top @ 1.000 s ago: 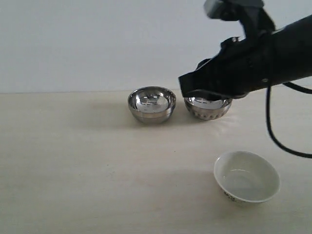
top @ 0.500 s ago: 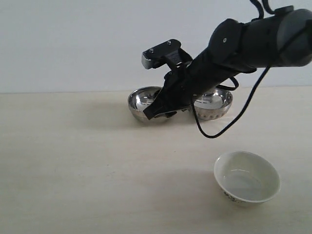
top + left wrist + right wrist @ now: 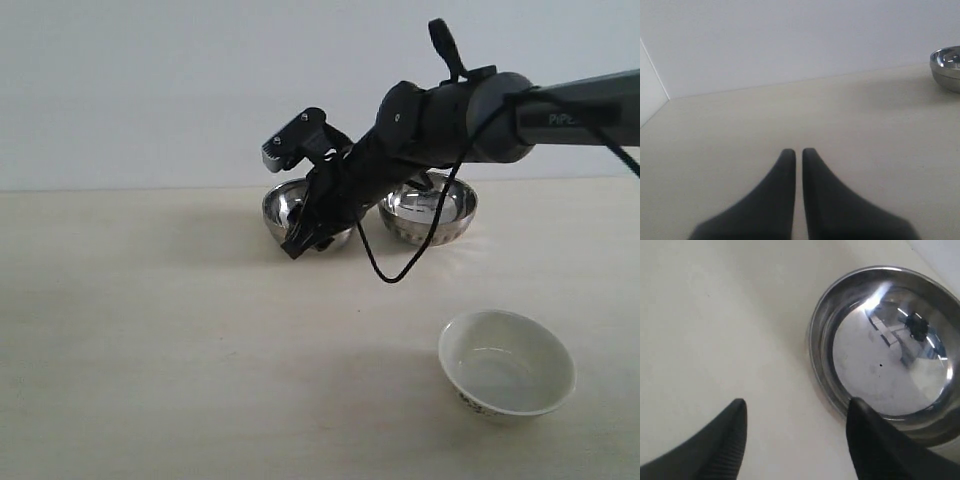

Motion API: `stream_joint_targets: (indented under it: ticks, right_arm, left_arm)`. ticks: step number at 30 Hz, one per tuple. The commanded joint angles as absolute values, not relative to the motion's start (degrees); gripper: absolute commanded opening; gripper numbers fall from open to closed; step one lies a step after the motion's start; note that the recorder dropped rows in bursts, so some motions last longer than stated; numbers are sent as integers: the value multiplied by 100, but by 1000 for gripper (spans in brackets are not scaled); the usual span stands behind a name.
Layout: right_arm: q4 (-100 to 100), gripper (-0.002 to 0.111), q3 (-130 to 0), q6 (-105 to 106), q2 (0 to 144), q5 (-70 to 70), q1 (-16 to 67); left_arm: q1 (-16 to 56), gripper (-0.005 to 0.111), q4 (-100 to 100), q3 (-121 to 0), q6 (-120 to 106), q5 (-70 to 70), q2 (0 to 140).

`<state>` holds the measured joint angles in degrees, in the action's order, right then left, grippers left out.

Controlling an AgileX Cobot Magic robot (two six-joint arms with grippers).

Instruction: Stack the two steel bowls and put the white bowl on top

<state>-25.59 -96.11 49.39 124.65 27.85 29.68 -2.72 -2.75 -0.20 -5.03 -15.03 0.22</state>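
Only one legible bit: pale lettering (image 3: pixel 574 118) is sitting on the grey tube link of the right arm (image 3: pixel 500 128), on the side facing the exterior camera. It's reading "PiP", and the trailing letters are blurring out. Dark marks (image 3: pixel 470 403) near the base of the white bowl (image 3: pixel 506 362), below the right arm, aren't resolving into characters.

The right arm (image 3: pixel 480 105) reaches in from the right side and slopes downward, its wrist bent. The right tool (image 3: pixel 298 242) points low, fingers partly open. The left tool (image 3: pixel 798 152) has its dark fingers pressed nearly together, with only a thin slit between them.
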Motion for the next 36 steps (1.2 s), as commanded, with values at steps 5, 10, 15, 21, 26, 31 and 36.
stream_joint_targets:
  ticks: [5,10,15,21,26,31,36]
  right_arm:
    - [-2381,51,-10217,5008,13032,2479,2981]
    - [-2337,47,-10358,5028,13259,2258,2981]
    - [-2337,47,-10358,5069,13396,2145,2981]
    - [-2337,20,-10358,5018,13438,2157,2981]
    - [-2337,0,-10358,5003,13425,2121,2981]
    - [-2348,0,-10358,5067,13270,2470,3002]
    - [-2335,0,-10358,5161,13015,2899,3161]
  left_arm:
    - [-273,4,-236,0,-447,-1469,0]
    - [-273,4,-236,0,-447,-1469,0]
    - [-273,4,-236,0,-447,-1469,0]
    - [-273,4,-236,0,-447,-1469,0]
    - [-273,4,-236,0,-447,-1469,0]
    - [-273,4,-236,0,-447,-1469,0]
    - [-273,4,-236,0,-447,-1469,0]
